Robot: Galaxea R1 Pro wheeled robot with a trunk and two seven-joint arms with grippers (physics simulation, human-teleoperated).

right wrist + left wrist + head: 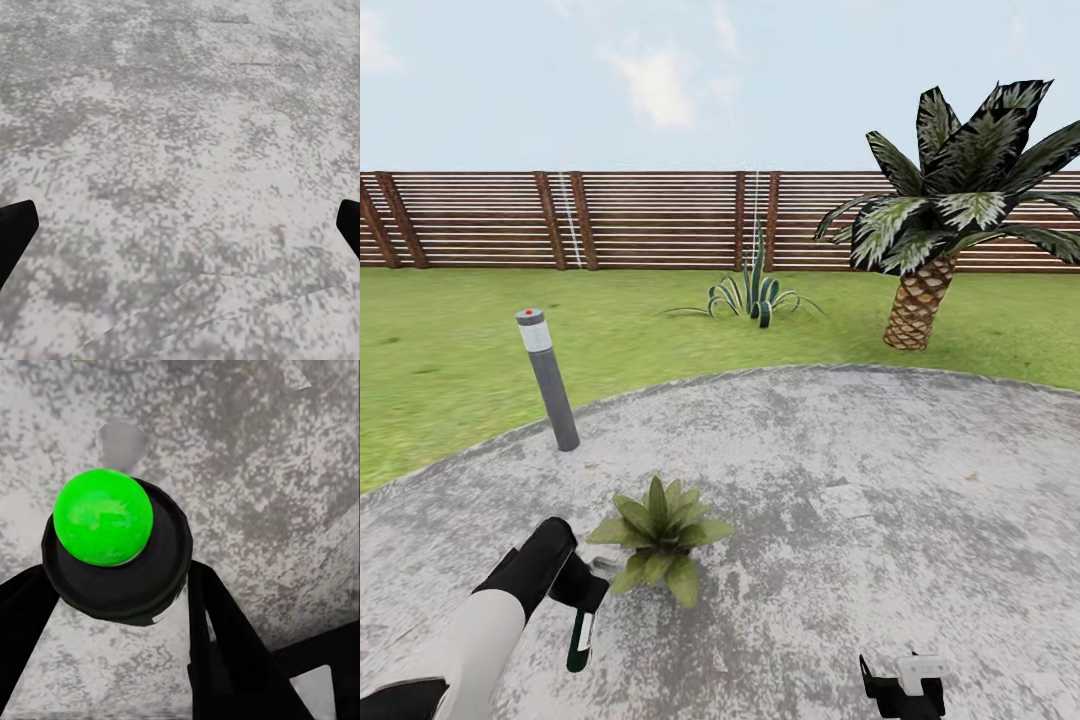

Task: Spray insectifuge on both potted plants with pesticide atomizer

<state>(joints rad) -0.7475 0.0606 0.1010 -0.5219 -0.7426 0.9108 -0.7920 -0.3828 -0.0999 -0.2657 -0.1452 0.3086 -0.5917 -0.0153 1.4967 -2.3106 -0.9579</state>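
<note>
Bright even daylight, flat sim render, no clear light src, hardly any cast shadows, no glare, head view soft w/ mild compression blur, wrist views grainy, patio texture pixelated.

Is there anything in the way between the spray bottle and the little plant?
Nothing visible. The left end effector holds the pesticide atomizer just beside the potted plant, with bare patio between them. The grey lamp post stands farther back, off to the side.

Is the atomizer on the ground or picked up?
Picked up: the left gripper is shut on the pesticide atomizer, hanging above the patio.
</note>
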